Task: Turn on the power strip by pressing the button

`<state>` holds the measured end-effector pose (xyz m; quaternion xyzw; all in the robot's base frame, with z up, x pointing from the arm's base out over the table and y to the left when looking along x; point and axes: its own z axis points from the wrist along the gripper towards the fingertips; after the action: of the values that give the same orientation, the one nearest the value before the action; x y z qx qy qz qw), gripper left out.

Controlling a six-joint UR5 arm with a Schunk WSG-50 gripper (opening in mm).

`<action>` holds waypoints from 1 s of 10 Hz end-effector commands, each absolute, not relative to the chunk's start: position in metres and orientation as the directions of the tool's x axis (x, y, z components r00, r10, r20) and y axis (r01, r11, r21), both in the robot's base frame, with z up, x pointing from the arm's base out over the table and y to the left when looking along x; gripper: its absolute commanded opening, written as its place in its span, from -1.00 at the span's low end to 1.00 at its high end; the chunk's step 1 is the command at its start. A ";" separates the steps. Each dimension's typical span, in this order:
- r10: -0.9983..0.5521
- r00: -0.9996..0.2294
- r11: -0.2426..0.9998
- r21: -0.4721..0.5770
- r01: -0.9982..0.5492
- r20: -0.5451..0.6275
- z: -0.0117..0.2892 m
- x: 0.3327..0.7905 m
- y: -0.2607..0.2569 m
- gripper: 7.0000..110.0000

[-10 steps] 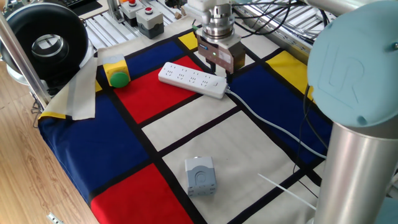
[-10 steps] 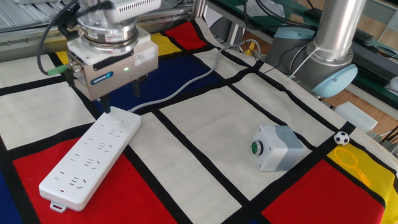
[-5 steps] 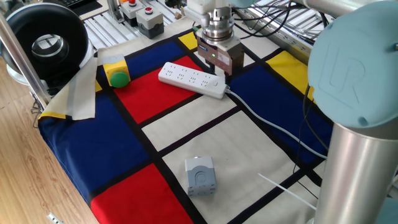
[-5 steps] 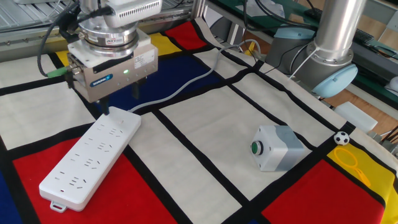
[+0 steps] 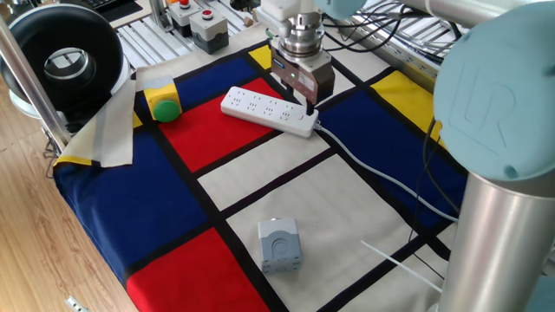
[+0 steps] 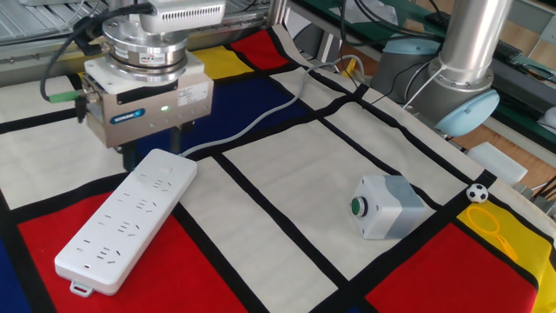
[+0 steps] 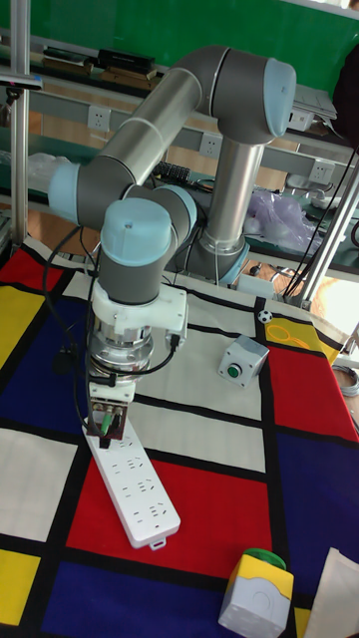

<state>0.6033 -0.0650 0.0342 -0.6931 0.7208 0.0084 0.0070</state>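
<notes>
Seemingly fingers above power strip

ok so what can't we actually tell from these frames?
- Button on the power strip: hard to make out in one fixed view; too small to see in the tall view.
- Hand's fingertips: no view shows whether there is contact with the strip.
- Strip's cable: far end hidden by the arm in one fixed view.

- UR5 arm bent over at the elbow, wrist pointing straight down.
- Gripper vertical, hanging low above the table.
- Two dark fingers visible below the gripper body, a gap showing between them.
</notes>
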 end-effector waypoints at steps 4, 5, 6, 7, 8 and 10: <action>-0.999 -0.025 0.027 -0.047 -0.999 -0.038 0.036 0.616 -0.063 0.15; -0.998 -0.004 0.005 -0.020 -1.000 -0.067 0.036 0.609 -0.055 0.15; -0.996 0.048 -0.051 0.029 -0.998 -0.080 0.036 0.595 -0.052 0.15; -0.994 0.047 -0.049 0.019 -0.999 -0.097 0.036 0.598 -0.048 0.15; -0.996 0.050 -0.052 0.026 -0.998 -0.076 0.036 0.596 -0.053 0.15; -0.997 0.051 -0.054 0.050 -0.997 -0.052 0.036 0.590 -0.059 0.15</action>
<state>0.5967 -0.0569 0.0345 -0.7217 0.6915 0.0287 0.0102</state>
